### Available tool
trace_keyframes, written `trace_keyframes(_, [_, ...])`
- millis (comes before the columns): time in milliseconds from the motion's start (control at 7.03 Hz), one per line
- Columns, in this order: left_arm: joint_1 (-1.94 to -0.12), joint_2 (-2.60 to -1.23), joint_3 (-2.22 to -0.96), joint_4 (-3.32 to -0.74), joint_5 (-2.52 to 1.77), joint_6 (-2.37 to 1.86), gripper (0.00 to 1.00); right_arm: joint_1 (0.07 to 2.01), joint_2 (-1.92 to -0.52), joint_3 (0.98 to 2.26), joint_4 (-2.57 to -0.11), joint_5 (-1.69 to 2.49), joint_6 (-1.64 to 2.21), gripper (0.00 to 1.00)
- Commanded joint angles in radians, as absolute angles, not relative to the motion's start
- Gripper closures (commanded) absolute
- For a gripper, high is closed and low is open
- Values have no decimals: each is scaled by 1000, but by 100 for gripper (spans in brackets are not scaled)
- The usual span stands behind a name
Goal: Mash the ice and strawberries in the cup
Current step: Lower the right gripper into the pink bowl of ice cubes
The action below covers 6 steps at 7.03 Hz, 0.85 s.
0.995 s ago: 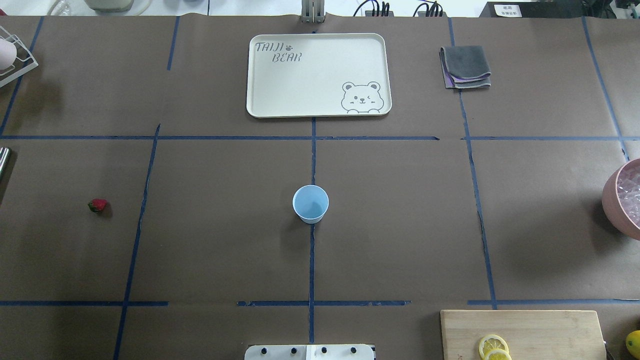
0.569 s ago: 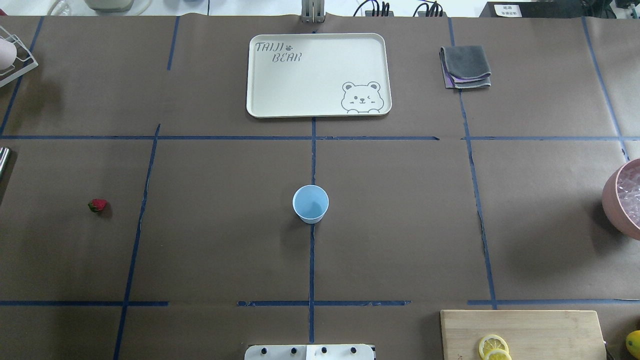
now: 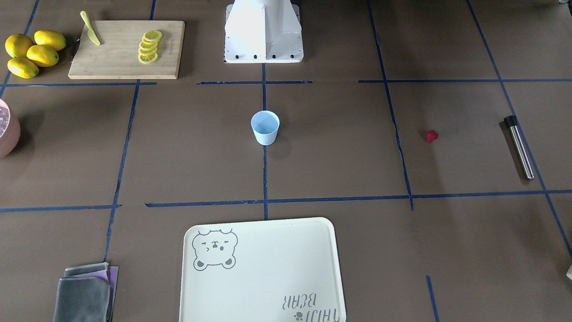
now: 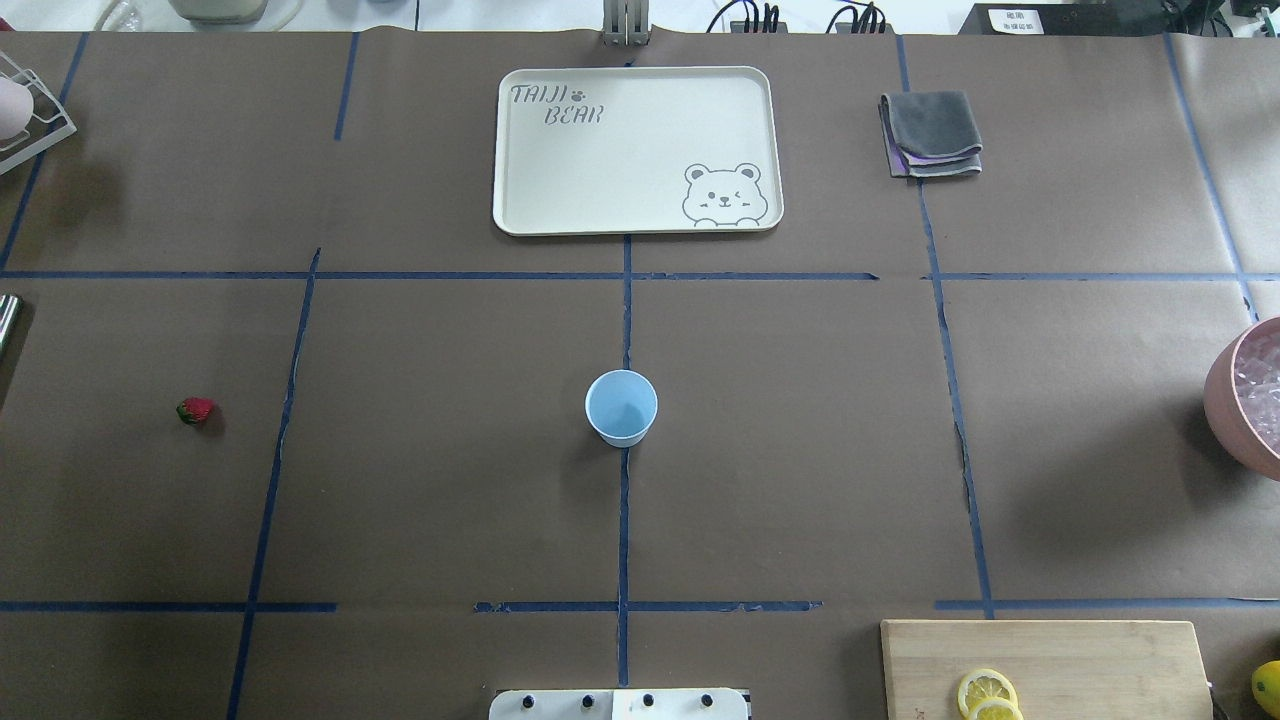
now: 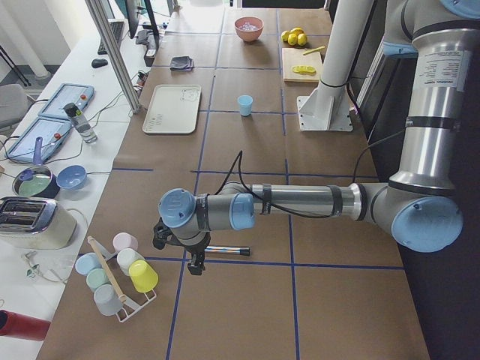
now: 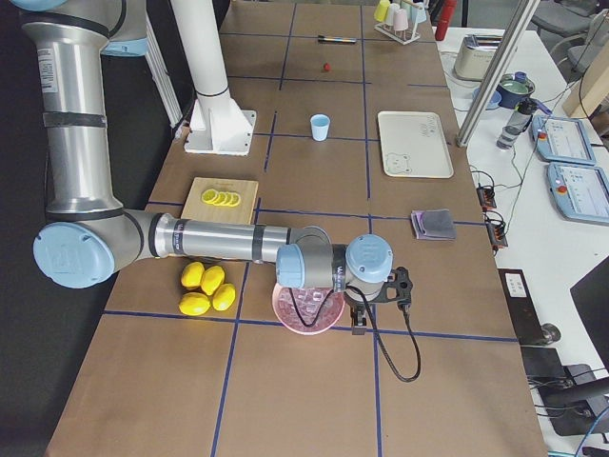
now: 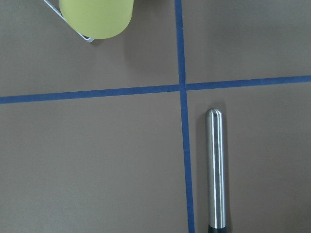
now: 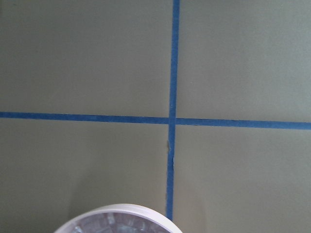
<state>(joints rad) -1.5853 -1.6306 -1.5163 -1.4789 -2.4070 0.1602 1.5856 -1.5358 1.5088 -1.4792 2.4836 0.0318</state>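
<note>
Ice pick-up is seemingly being lined up.
The right pincer (image 6: 359,322) is wide open; small slick glassy ice cubes (image 6: 306,305) beside it risk being squeezed out.

We find the cup (image 4: 621,407) in the middle of the desk (image 4: 800,450), the tray (image 4: 640,150) beyond it and a cloth (image 4: 931,133) right of the tray. The strawberry (image 4: 196,410) lies well left of the cup, a rod (image 3: 519,146) farther left. At the right edge sits a bowl (image 4: 1220,392), apparently holding ice (image 4: 1262,385); nearer the robot, a cutting board (image 4: 1100,660) carries lemon slices (image 4: 986,692).
</note>
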Motion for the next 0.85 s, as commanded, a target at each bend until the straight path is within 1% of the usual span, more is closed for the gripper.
trace_keyframes(0, [-1586, -1626, -1537, -1479, -2407, 158, 0, 1568, -1522, 1514, -1480, 2540, 57, 0])
trace_keyframes(142, [-1586, -1626, -1545, -1479, -2408, 156, 0, 1563, -1508, 1532, -1486, 2537, 64, 1])
trace_keyframes(284, [-1588, -1626, -1546, -1479, -2410, 156, 0, 1539, -1508, 1599, -1491, 2534, 125, 0])
trace_keyframes(427, [-1589, -1625, -1546, -1477, -2410, 156, 0, 1508, -1563, 1696, -1486, 2498, 215, 1])
trace_keyframes(569, [-1598, -1626, -1549, -1479, -2413, 156, 0, 1490, -1642, 1814, -1488, 2427, 222, 1])
trace_keyframes(711, [-1600, -1603, -1589, -1477, -2410, 152, 0, 1479, -1688, 1857, -1491, 2398, 225, 1])
